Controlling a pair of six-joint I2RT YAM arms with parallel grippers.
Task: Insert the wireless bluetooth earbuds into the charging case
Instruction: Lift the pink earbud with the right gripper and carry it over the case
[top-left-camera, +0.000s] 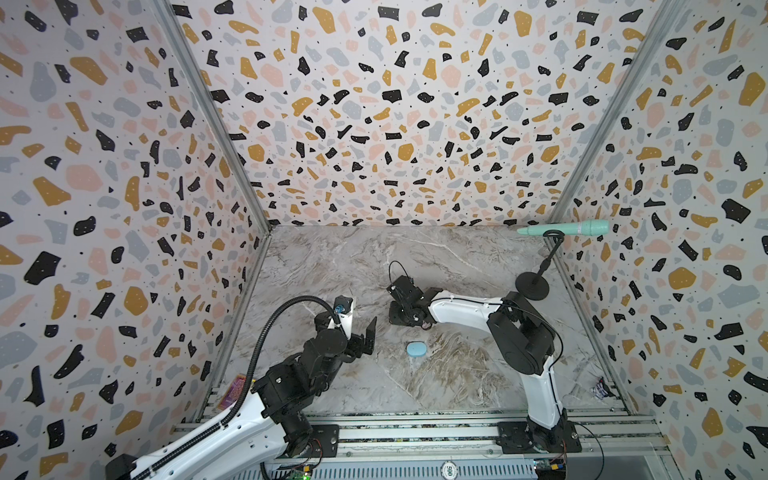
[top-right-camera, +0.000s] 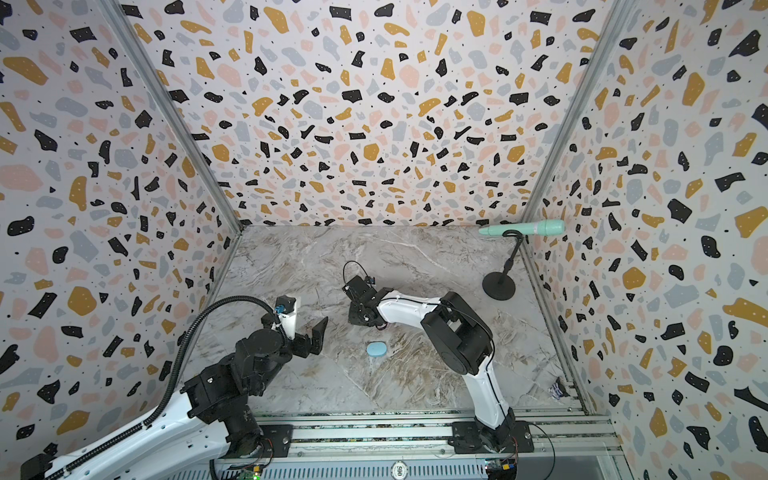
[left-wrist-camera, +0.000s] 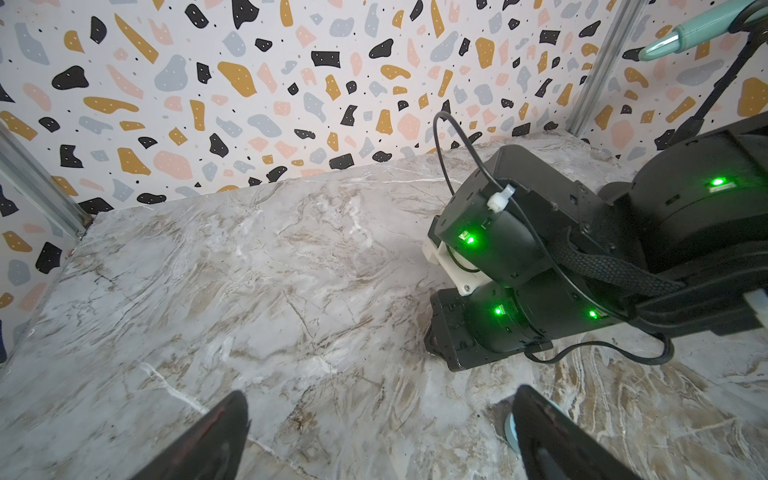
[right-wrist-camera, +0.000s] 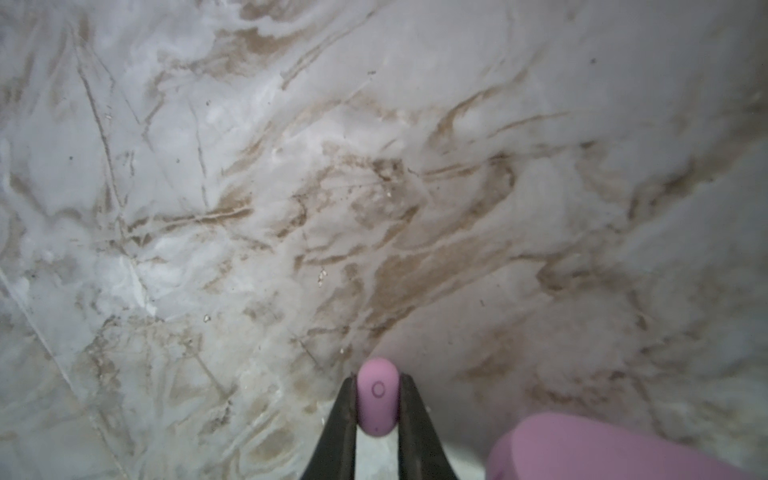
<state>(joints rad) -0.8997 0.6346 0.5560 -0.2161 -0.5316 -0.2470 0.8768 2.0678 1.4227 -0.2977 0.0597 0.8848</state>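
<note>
Your right pincer (right-wrist-camera: 379, 380) is clamped on the pink earbud (right-wrist-camera: 377, 401) by its rounded sides, so any twist beside the pink case (right-wrist-camera: 602, 449) could pop it loose.

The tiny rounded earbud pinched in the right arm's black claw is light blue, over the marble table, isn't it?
Not quite. The tiny rounded earbud is pale pink, not light blue; the right wrist view shows it. The rest holds: the right gripper is shut on it over the marble table.
</note>
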